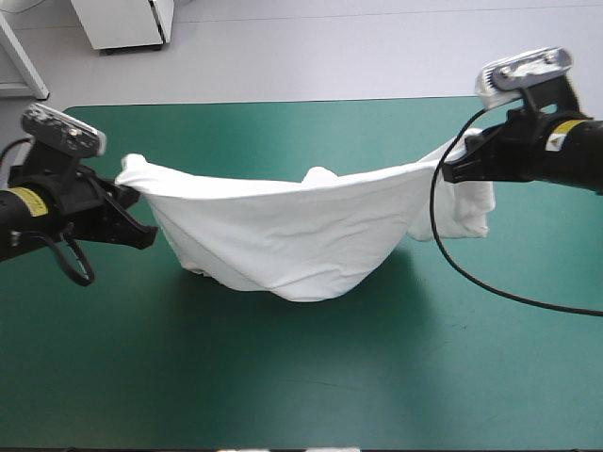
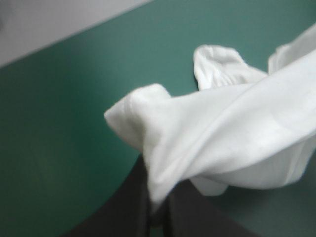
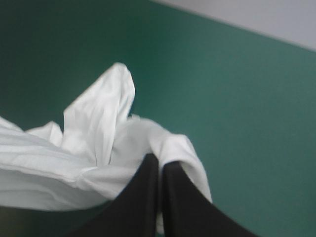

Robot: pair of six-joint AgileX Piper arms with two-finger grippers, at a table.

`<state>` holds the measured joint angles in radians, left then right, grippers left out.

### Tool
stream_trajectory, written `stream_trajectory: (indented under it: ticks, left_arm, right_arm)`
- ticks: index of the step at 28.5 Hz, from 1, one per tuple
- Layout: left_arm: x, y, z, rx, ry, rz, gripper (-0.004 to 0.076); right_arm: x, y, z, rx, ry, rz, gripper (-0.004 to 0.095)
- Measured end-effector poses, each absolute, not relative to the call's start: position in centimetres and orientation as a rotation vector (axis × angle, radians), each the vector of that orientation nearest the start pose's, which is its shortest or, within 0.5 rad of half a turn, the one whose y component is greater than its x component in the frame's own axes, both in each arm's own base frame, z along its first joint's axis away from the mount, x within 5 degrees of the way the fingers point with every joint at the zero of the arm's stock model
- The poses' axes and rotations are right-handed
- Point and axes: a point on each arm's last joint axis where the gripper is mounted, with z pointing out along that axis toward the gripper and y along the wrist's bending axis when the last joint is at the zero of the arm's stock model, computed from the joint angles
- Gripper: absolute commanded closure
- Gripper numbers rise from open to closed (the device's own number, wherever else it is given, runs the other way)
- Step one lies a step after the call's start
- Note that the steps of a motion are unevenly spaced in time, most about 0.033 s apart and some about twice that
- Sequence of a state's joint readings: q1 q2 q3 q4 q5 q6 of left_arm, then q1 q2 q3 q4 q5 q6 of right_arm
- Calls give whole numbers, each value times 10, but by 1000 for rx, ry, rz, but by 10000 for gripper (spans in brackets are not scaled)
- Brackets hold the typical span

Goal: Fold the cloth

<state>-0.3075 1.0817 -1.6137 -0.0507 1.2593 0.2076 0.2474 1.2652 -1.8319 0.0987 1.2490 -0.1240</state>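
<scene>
The white T-shirt (image 1: pixel 292 235) hangs stretched between both arms above the teal-green table, sagging in the middle so that its lowest fold reaches down toward the cover. My left gripper (image 1: pixel 132 193) is shut on the T-shirt at its left end; in the left wrist view the cloth (image 2: pixel 222 143) bunches over the tips of my gripper (image 2: pixel 157 207). My right gripper (image 1: pixel 450 168) is shut on the T-shirt at its right end, where a sleeve (image 1: pixel 466 212) dangles beside it. In the right wrist view the cloth (image 3: pixel 98 148) folds over that gripper (image 3: pixel 160 168).
The teal-green table (image 1: pixel 301 377) lies bare in front of the hanging shirt. Its far edge (image 1: pixel 283 102) runs behind the cloth, with pale floor beyond.
</scene>
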Motion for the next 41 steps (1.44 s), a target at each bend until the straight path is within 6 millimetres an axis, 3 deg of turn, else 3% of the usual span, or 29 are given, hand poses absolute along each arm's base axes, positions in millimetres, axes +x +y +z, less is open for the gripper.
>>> stream_trajectory:
  ticks: [3, 8, 17, 26, 31, 34, 37, 41]
  left_arm:
    - [126, -45, 556, 529, 1914, -123, 733]
    - [89, -35, 598, 499, 1717, -148, 733]
    - [36, -36, 632, 543, 1494, -339, 733]
    - [6, -39, 645, 569, 1390, -514, 733]
    - [-4, -38, 648, 546, 1376, -577, 733]
    - [0, -37, 646, 520, 1398, -580, 733]
    - [18, -40, 638, 486, 1480, -567, 733]
    - [56, -47, 614, 444, 1648, -529, 733]
  right_arm:
    - [164, 52, 575, -395, 1912, 212, 923]
    - [125, 48, 612, -419, 1715, 276, 923]
    - [41, 37, 643, -472, 1456, 356, 923]
    - [-28, 26, 655, -503, 1200, 396, 923]
    - [-38, 22, 657, -519, 1157, 404, 923]
    - [-26, 17, 656, -498, 1186, 357, 923]
    - [2, 13, 653, -439, 1269, 259, 923]
    - [61, 21, 638, -402, 1452, 128, 923]
